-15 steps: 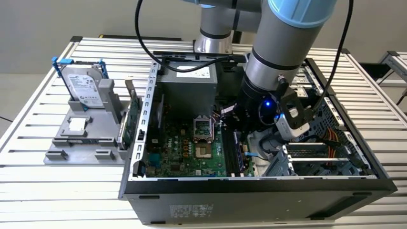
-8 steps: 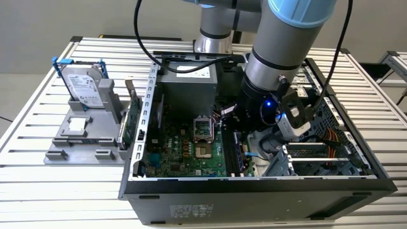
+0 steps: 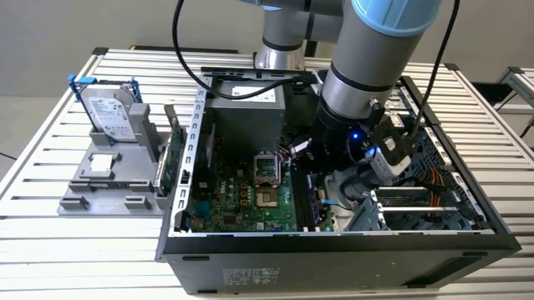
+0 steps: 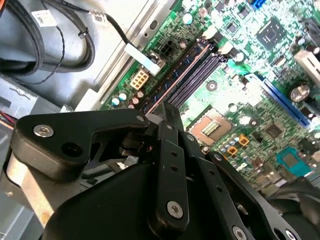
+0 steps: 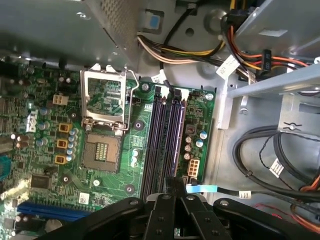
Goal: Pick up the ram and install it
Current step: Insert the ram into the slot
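The ram [image 4: 176, 75] is a thin dark stick with bluish marks. It stands on edge along the outermost memory slot of the green motherboard [image 3: 242, 200], beside the other dark slots [image 5: 157, 135]. In the first wrist view the ram [image 5: 178, 135] runs straight away from my fingertips. My gripper [image 4: 167, 107] has its black fingers drawn together on the near end of the stick's top edge, as also seen at the gripper [image 5: 174, 182]. In the exterior view the arm's wrist [image 3: 351, 144] reaches down into the open computer case over the slots, hiding the fingers.
A CPU socket [image 5: 102, 145] lies beside the slots. Cable bundles [image 5: 280, 155] and a metal drive cage [image 3: 417, 206] crowd the far side. On the exterior view's left, a grey fixture [image 3: 109, 181] holds a hard drive [image 3: 109, 112]; a green expansion card [image 3: 171, 156] stands by the case wall.
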